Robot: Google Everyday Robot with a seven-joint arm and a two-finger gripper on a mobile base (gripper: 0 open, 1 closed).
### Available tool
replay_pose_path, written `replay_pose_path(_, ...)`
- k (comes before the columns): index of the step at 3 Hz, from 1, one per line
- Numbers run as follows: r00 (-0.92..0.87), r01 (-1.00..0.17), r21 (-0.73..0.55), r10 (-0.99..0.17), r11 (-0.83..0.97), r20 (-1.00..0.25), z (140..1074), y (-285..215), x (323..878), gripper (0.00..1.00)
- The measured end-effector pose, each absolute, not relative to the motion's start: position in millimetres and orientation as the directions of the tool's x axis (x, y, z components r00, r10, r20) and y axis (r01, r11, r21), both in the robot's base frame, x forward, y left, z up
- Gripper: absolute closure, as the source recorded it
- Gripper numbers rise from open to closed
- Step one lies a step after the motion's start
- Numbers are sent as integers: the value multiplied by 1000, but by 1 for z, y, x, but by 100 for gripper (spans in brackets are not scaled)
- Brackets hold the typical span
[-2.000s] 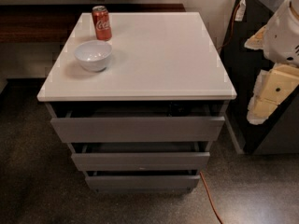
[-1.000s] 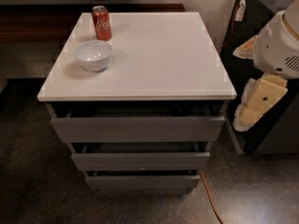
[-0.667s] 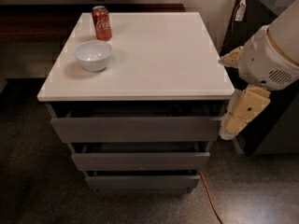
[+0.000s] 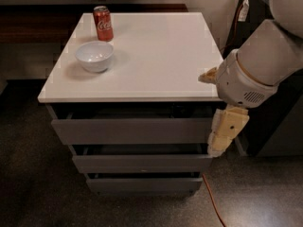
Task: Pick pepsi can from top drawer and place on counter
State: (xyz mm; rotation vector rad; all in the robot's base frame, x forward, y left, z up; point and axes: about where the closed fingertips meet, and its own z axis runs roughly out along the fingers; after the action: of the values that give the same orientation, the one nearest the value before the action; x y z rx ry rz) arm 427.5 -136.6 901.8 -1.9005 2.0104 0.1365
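Note:
The counter (image 4: 156, 56) is a glossy white square top on a grey cabinet. The top drawer (image 4: 130, 130) stands slightly pulled out, with a dark gap showing under the counter edge. The pepsi can is hidden; I see no blue can. My gripper (image 4: 216, 109) is at the cabinet's front right corner, beside the right end of the top drawer. It is open and empty: one cream finger (image 4: 207, 76) lies at the counter's right edge and the other (image 4: 226, 131) hangs down by the drawer front.
A red Coca-Cola can (image 4: 102, 23) stands at the counter's back left, with a white bowl (image 4: 94, 56) in front of it. Two narrower drawers (image 4: 142, 163) sit below, slightly open. An orange cable (image 4: 213, 203) runs on the floor. Dark furniture (image 4: 279, 126) stands to the right.
My arm has swung in from the right and down, bringing the gripper from beside the cabinet to its front right corner by the top drawer. Nothing on the counter has moved.

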Motion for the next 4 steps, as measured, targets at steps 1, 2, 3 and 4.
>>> replay_pose_path(1,-22,-980,-180,-944,86,-329,902,-137,428,0)
replay_pose_path(2,-17,-983,-168,-952,72,-306,885,-135,434,0)
replay_pose_path(3,1,-985,-164,-960,46,-280,853,-130,445,0)
replay_pose_path(4,43,-984,-178,-962,6,-268,812,-116,459,0)
